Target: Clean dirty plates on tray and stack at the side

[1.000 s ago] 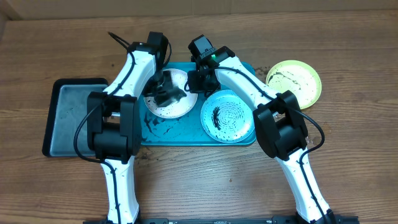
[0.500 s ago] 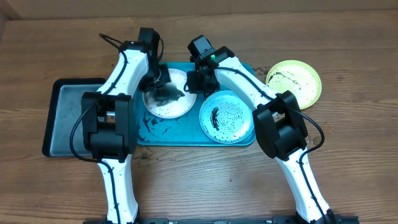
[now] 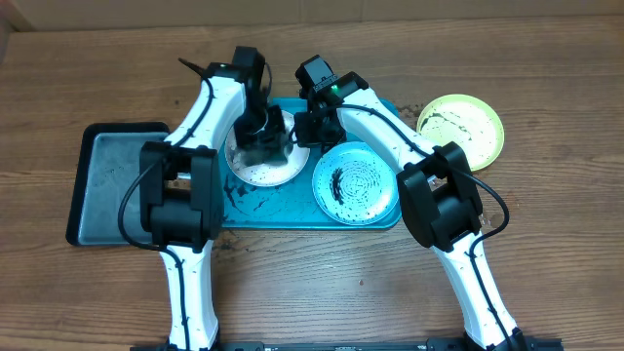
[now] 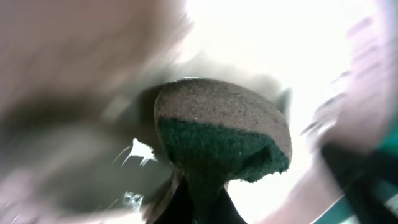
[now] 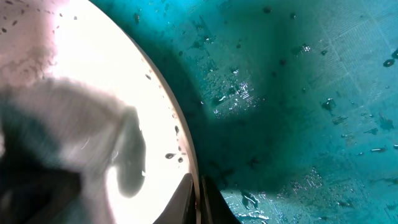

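- the left gripper (image 3: 261,136) was clamped on a green-and-brown sponge (image 4: 224,134), right over the white plate (image 3: 258,172) in the left half of the tray (image 3: 292,212)
- the right gripper (image 5: 198,198) was pinched tight on that plate's rim
- light blue plate (image 3: 356,182) lay in the tray's right half, speckled black
- yellow-green plate (image 3: 460,127) sat off the tray, past its right end

Overhead view is evenly lit and sharp. Left wrist view is smeared by motion blur; the round white plate (image 4: 261,37) is blown out. In right wrist view the turquoise plastic tray (image 5: 298,93) is partly shadowed.
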